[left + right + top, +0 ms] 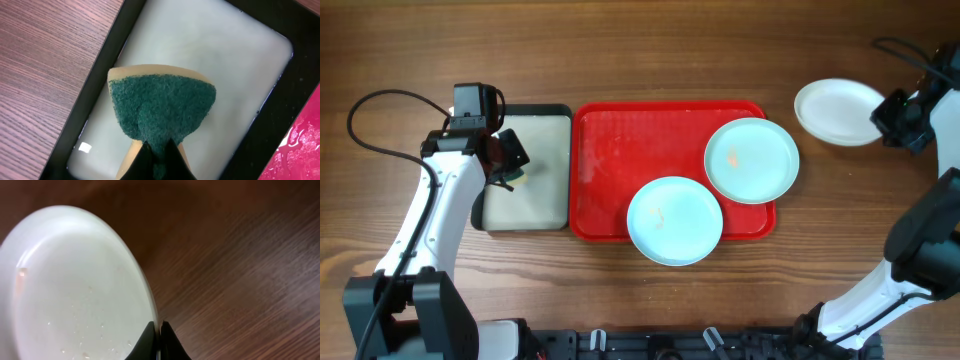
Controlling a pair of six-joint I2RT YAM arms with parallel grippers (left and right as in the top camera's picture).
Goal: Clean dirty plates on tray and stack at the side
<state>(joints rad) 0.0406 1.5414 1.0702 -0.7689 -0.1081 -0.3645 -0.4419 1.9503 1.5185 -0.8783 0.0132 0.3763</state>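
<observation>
Two pale blue plates lie on the red tray (620,160): one (752,160) at its right end, the other (674,220) overhanging its front rim. Both carry small orange smudges. The white plate (835,111) (75,290) is off the tray at the far right, over the wooden table, with my right gripper (882,118) (160,327) shut on its rim. Water drops dot its inside. My left gripper (512,160) (159,150) is shut on a sponge (162,107), green pad outward, held over the black-rimmed tray (535,210) (85,95).
The black-rimmed tray has a pale wet inside (215,60) and sits directly left of the red tray. A black cable (365,125) on my left arm loops above the table at the far left. Bare wooden table (620,50) runs along the back.
</observation>
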